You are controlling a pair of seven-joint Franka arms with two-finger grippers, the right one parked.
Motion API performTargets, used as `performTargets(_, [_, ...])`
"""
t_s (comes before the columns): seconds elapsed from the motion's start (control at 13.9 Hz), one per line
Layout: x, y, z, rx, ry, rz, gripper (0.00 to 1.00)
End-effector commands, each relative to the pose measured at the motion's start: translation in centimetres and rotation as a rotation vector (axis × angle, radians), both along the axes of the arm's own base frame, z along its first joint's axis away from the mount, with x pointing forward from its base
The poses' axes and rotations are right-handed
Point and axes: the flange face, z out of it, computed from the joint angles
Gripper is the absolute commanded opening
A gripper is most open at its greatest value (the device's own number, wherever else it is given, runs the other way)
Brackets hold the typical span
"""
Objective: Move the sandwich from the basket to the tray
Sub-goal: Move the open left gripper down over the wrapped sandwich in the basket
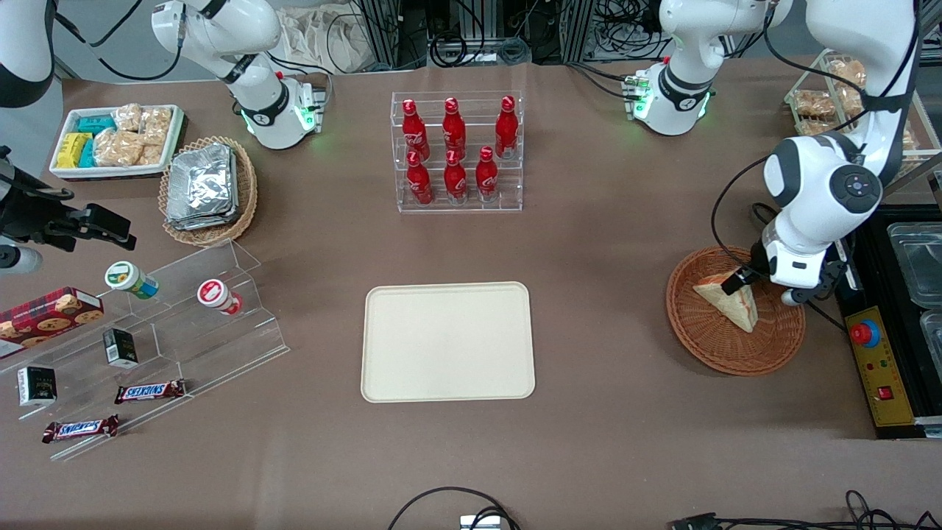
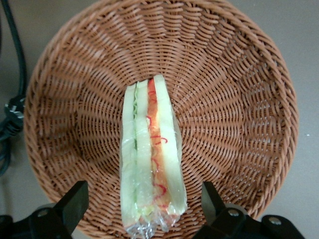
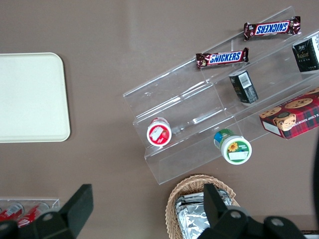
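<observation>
The tray (image 1: 447, 342) lies bare at the table's middle, well apart from the basket (image 1: 725, 350), which sits toward the working arm's end. The sandwich (image 1: 732, 300) lies in the basket, filling edge up in the wrist view (image 2: 152, 154). The gripper (image 1: 745, 278) hangs low over the sandwich; its fingers (image 2: 75, 201) are spread wide, one on each side of the wedge, gripping nothing and clear of the wrap.
</observation>
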Motion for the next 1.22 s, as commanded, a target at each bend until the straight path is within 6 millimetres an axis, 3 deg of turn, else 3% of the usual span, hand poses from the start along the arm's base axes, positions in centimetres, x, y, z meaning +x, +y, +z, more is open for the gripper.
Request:
performTargets(0.0, [-0.8,-0.3,-1.4,-0.002,-0.027,0.015,1.00])
performTargets(0.43, [-0.9,-0.1,-3.1,-0.003,-0.038,0.015,1.00])
performTargets(0.57, [-0.9,-0.2,-3.4,-0.003,-0.035,0.013,0.83])
performTargets(0.72, [-0.7,-0.2,-3.1,-0.002,-0.041,0.009,0.47])
performTargets(0.79, [-0.6,-0.2,-3.1,-0.002,-0.041,0.006,0.38])
performTargets(1.15, [0.0,-0.6,-0.8,0.015,-0.067,-0.083,0.25])
